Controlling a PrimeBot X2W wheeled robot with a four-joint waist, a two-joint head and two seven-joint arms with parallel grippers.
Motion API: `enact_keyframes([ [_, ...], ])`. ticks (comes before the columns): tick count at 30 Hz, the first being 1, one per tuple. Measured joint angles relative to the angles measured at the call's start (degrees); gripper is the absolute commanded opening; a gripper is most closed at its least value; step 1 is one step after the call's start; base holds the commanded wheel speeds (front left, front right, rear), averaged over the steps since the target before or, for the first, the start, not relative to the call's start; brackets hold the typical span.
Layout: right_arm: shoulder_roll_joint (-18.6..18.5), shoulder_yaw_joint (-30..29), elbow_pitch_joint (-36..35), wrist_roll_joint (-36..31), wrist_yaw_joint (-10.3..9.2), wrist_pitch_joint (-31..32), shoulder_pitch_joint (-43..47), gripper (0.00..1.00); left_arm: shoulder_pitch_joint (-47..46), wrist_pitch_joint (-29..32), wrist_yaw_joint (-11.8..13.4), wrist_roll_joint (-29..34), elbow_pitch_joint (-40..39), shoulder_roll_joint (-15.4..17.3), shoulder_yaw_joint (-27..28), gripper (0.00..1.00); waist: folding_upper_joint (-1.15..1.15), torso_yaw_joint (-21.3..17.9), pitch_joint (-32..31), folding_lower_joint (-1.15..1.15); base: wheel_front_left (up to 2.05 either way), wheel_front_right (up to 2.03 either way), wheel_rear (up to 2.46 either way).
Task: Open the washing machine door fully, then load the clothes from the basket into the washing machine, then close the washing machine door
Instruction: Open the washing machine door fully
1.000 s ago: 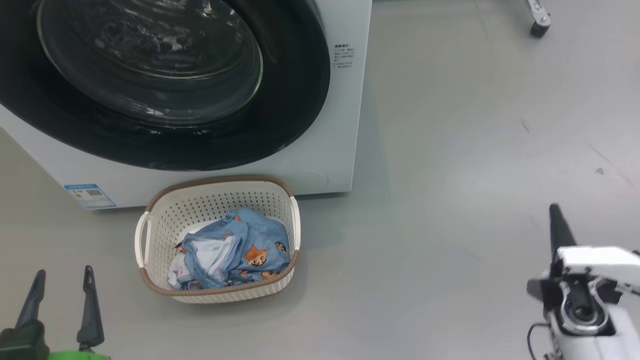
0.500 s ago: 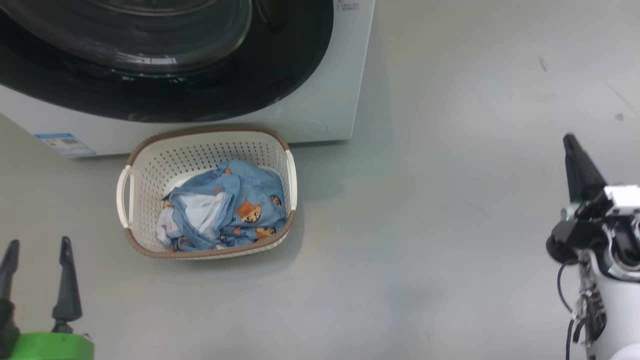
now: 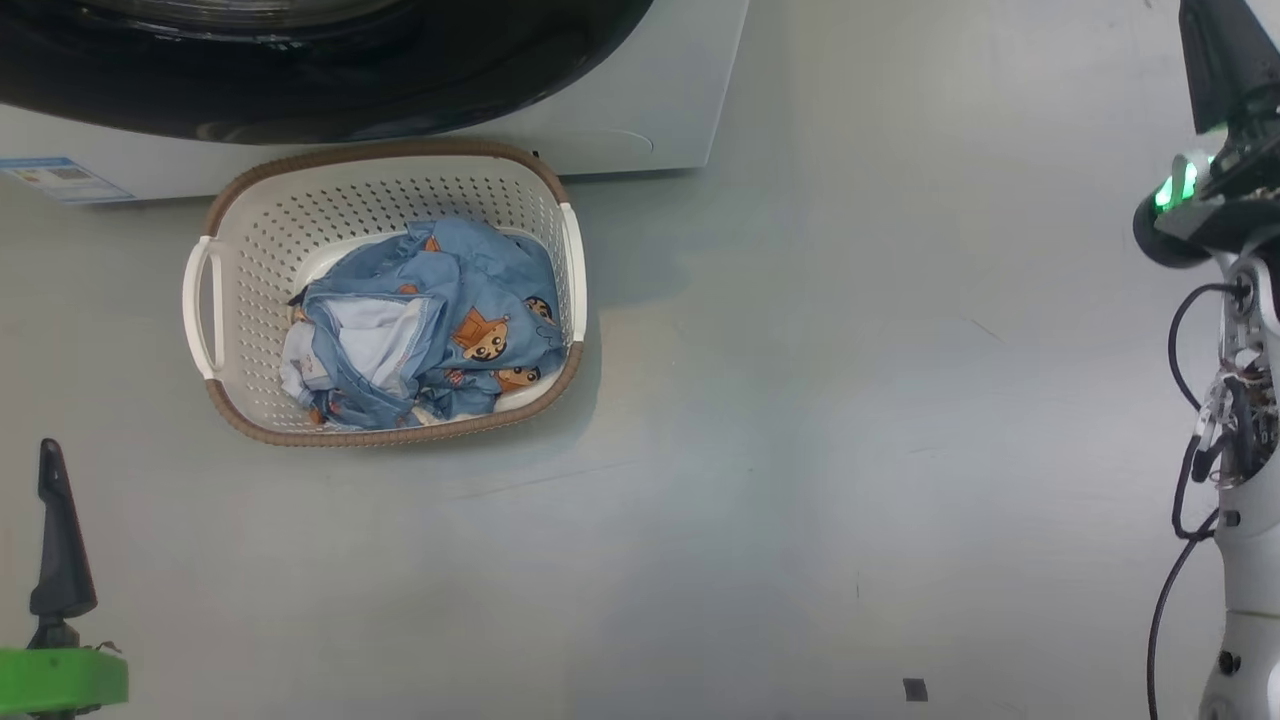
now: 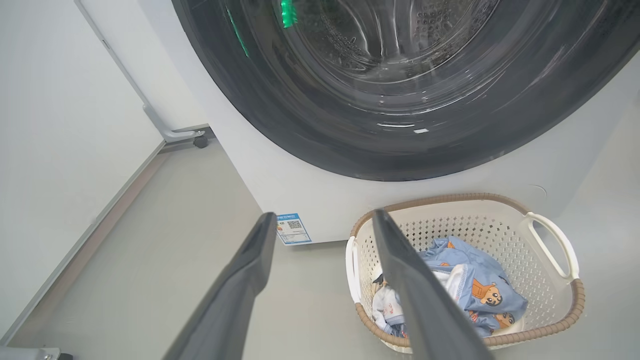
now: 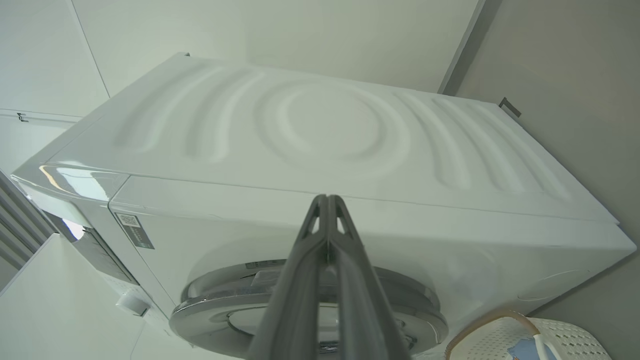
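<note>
Head view: basket [image 3: 245, 330] sits on the floor [image 3: 800, 400] just before the washer [image 3: 620, 100], clothes [image 3: 430, 320] bundled inside it, door [image 3: 350, 80] closed. Left gripper [image 4: 324, 216] hangs near the basket with fingers spread apart; right gripper [image 5: 327, 200], fingers pressed together, points at the washer

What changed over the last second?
Head camera tilted down, shifting the whole picture. The right gripper, shut, moved up the head view beyond that shift. Nothing grabbed or released. Unchanged: clothes in the basket, washing machine door shut, left gripper open.
</note>
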Motion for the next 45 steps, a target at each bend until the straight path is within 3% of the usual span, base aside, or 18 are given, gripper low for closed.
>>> enact_keyframes([
  [8,-0.3,4.4,-0.2,-1.5,0.0,3.4,-9.0,0.0,-1.0,0.0,0.0,-0.2,-0.4,0.2,-0.4,1.0,0.0,0.5,4.1,0.0,0.0,0.0,0.0],
  [18,1.9,12.1,1.5,-4.3,0.0,7.0,-17.5,0.0,-2.8,0.0,0.0,-0.5,-0.5,0.2,-0.9,1.0,0.0,1.2,7.9,0.0,0.0,0.0,0.0],
  [45,1.7,15.7,9.1,-7.2,0.0,8.2,-25.2,0.0,-6.1,0.0,0.0,-1.0,2.9,-4.0,-4.1,1.0,0.0,8.8,9.3,0.0,0.0,0.0,0.0],
])
